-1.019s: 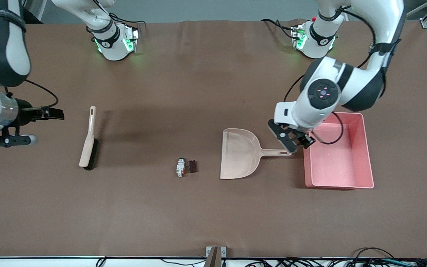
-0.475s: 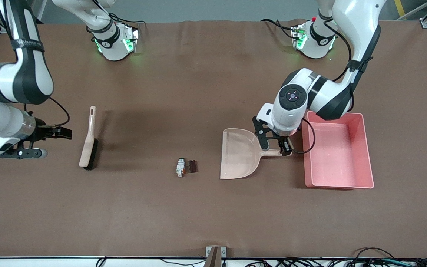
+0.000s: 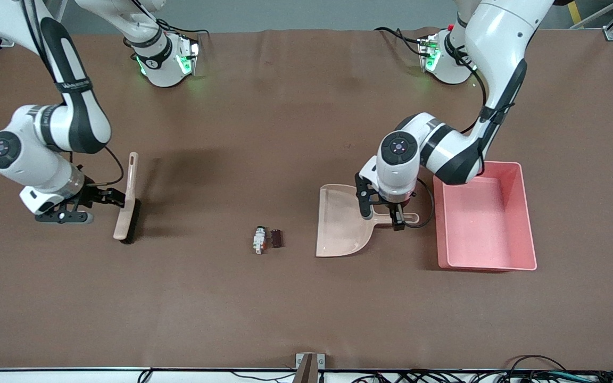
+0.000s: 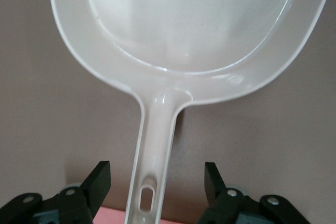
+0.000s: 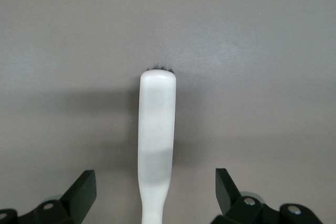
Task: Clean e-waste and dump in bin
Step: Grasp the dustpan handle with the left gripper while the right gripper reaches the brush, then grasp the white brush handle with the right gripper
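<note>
— While both hands were poised, which lay closest to the front camera?

— The e-waste [image 3: 267,239]: two tiny parts side by side on the desk [image 3: 306,308], the white-grey one toward the right arm's end, the dark cylinder touching or just beside it. About three o'clock from them lay the dustpan [image 3: 342,221], and at three o'clock again the pink bin [image 3: 485,218], the dustpan between parts and bin.

— And the left hand?

— The left hand [image 3: 382,211] sat over the dustpan's handle, fingers spread. In the left wrist view the handle [image 4: 154,156] ran straight up the gap between the two fingers [image 4: 100,179], touching neither. Its long axis ran nine-to-three in the front view, so a plain closing looked enough, I judged.

— The right?

— The right hand [image 3: 109,198] was open at the brush [image 3: 127,201], out at nine o'clock from the parts. The brush ran twelve-to-six, bristles at the six end. The right wrist view showed its white back [image 5: 156,145] centred between the spread fingers [image 5: 84,187], not gripped.

— Which arm was nearer the parts?

— Neither close; each stood nearer its own tool. The parts lay between brush and dustpan, nearer the dustpan.
</note>
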You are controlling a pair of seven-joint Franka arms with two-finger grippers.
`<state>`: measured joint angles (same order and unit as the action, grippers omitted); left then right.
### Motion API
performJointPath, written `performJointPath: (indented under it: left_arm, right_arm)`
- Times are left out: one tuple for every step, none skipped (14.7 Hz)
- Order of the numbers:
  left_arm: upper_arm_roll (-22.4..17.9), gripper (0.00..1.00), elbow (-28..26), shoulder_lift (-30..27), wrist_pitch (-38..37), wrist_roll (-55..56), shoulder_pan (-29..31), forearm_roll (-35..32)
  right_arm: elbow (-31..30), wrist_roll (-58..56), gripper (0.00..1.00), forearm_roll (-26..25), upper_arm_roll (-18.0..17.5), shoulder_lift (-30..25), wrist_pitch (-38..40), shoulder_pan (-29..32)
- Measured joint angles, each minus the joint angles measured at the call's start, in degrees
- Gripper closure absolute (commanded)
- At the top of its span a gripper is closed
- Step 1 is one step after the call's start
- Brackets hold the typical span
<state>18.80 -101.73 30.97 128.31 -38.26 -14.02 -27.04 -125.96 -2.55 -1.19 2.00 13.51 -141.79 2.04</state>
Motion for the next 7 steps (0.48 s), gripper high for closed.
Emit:
performJointPath:
  left_arm:
    - [0.02, 0.2, 0.67, 0.69, 0.0, 0.0, -0.35, -0.73]
    - [0.02, 0.2, 1.2, 1.33, 0.0, 0.0, -0.64, -1.38]
    - [0.02, 0.21, 1.62, 1.9, 0.0, 0.0, -0.91, -2.16]
    - [0.03, 0.21, 2.01, 2.43, 0.0, 0.0, -1.17, -2.74]
    - [0.05, 0.23, 2.31, 2.9, 0.0, 0.0, -1.39, -3.12]
    - [0.05, 0.23, 2.52, 3.26, 0.0, -0.13, -1.56, -3.25]
    - [0.05, 0.23, 2.63, 3.54, 0.0, -0.69, -1.68, -3.27]
  right_arm:
    - [-1.87, 0.51, 0.0, 0.0, -0.04, 0.62, -3.06, -0.03]
    - [-2.9, 1.1, 0.0, 0.01, -0.1, 1.33, -4.72, -0.06]
    - [-3.33, 1.67, 0.0, 0.06, -0.16, 2.1, -5.89, -0.11]
    - [-3.45, 2.06, 0.0, 0.12, -0.2, 2.86, -7.04, -0.16]
    - [-3.46, 2.19, 0.0, 0.21, -0.24, 3.57, -8.06, -0.2]
    - [-3.47, 2.28, 0.0, 0.27, -0.26, 4.26, -8.78, -0.21]
    - [-3.47, 2.33, 0.03, 0.29, -0.26, 4.87, -9.31, -0.21]
